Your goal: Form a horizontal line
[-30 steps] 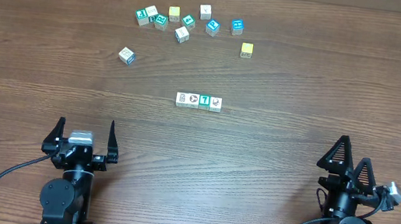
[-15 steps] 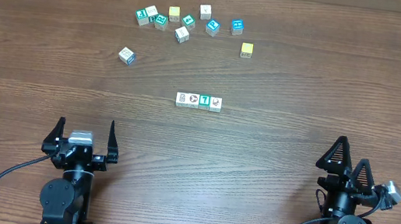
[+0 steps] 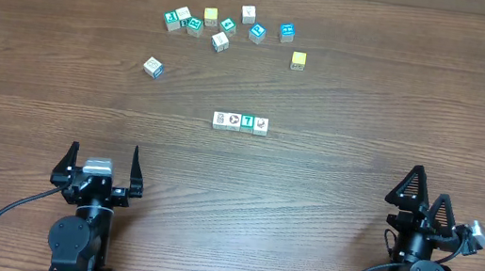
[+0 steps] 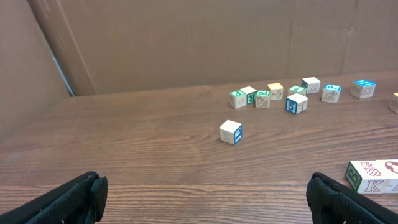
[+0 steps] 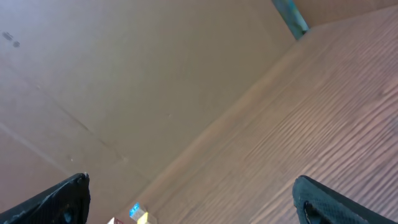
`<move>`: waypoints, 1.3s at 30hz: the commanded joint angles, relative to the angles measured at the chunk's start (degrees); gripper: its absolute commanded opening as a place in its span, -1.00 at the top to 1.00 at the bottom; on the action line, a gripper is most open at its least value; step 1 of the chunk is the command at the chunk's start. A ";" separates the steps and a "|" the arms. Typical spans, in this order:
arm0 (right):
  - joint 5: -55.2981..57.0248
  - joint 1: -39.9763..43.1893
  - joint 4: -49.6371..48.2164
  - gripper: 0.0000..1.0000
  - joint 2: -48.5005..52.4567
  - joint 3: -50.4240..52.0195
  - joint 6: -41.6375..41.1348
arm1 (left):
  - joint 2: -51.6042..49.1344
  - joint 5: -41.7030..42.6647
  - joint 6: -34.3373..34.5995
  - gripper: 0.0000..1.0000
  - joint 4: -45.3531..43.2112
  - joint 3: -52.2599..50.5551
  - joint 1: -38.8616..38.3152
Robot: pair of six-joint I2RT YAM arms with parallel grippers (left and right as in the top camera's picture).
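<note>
1. While both arms are held well above the table at the near edge of the worktop (image 3: 372,97), the left pincer (image 3: 105,150) stands spread as wide as it goes, with nothing between its fingers.
2. The right pincer (image 3: 428,185) is also wide open and empty. It is rolled to one side, so its wrist view comes out tilted.
3. The row of four cubes (image 3: 241,122) lies ahead of both pincers: forward and to the right of the left one, forward and to the left of the right one, well apart from each.
4. Its cubes touch side by side in a straight, level line. The teal cube (image 3: 247,123) is third from the left, and the other three are white-faced with small prints.
5. In the left wrist view only the row's near end shows, at the lower right, with a letter K on its side.
6. A lone cube (image 3: 153,67) sits ahead of the left pincer, slightly to its right.
7. The loose cubes (image 3: 224,27) lie scattered farther ahead, near the cardboard wall (image 4: 186,43). A yellow cube (image 3: 299,61) sits a little apart at their right end.
</note>
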State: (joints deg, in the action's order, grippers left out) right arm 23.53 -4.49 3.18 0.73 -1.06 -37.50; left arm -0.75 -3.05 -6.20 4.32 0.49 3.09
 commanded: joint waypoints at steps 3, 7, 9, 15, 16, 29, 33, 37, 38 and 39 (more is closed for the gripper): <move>0.44 0.35 -0.11 -1.00 -0.57 0.63 0.00 | 0.50 0.31 -0.92 -0.99 -0.17 -0.22 -0.46; 0.44 0.35 -0.11 -1.00 -0.57 0.61 0.00 | 0.50 0.31 -0.92 -0.99 -0.17 -0.22 -0.46; 0.44 0.35 -0.11 -1.00 -0.57 0.61 0.00 | 0.50 0.31 -0.92 -1.00 -0.17 -0.22 -0.46; 0.44 0.35 -0.11 -1.00 -0.57 0.61 0.00 | 0.50 0.31 -0.92 -0.99 -0.17 -0.22 -0.46; 0.44 0.35 -0.11 -1.00 -0.57 0.61 0.00 | 0.50 0.31 -0.92 -1.00 -0.17 -0.22 -0.46; 0.44 0.35 -0.22 -1.00 -0.57 0.61 -0.20 | 0.50 0.31 -0.92 -1.00 -0.15 -0.22 -0.46; 0.44 0.35 -0.28 -1.00 -0.57 0.61 -0.22 | 0.50 0.31 -0.92 -1.00 -0.15 -0.22 -0.46; 0.70 0.35 -0.42 -1.00 -0.57 0.61 0.04 | 0.50 0.33 -0.92 -1.00 -0.15 -0.22 -0.46; 0.68 0.39 -0.44 -1.00 -0.57 0.61 1.09 | 0.50 0.31 -0.92 -1.00 -0.15 -0.22 -0.46; 0.59 0.39 -0.37 -1.00 -0.57 0.61 4.70 | 0.50 0.31 -0.92 -1.00 -0.15 -0.22 -0.46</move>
State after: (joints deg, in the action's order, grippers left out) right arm 23.55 -4.47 3.03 0.73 -1.06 -36.84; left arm -0.75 -3.05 -6.20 4.32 0.49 3.09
